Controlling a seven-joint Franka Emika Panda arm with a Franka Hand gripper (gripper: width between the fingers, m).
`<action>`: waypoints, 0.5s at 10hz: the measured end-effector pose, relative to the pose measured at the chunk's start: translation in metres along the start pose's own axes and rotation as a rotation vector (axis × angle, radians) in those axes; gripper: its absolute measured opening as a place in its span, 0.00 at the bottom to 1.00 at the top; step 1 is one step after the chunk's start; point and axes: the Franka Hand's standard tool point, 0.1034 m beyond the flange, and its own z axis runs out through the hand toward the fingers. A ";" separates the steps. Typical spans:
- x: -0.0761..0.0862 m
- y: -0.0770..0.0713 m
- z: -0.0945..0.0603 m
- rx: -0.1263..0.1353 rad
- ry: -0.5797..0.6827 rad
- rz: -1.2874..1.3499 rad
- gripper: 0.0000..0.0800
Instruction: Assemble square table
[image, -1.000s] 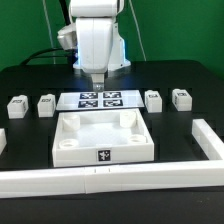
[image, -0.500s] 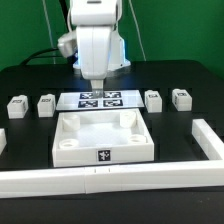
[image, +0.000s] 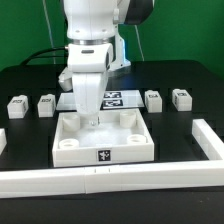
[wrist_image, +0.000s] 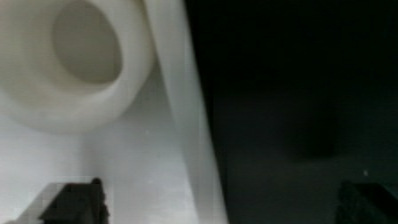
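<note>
Gripper (image: 92, 118) is hanging low over the back-left part of the square tabletop (image: 75, 150), fingers spread, holding nothing. The wrist view is showing a round corner socket (wrist_image: 80, 58), with one fingertip (wrist_image: 71, 204) over the white top and the other past its edge. It's probably lining up to grab that wall. Leg posts (image: 46, 103) are sitting loose behind the top, none fitted. Next move: drop straight, keep the wall between the fingers, then close.
</note>
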 end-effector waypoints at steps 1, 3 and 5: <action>-0.001 -0.001 0.000 0.001 0.000 0.002 0.81; -0.001 -0.001 0.001 0.002 0.000 0.003 0.49; -0.001 -0.001 0.001 0.002 0.000 0.003 0.32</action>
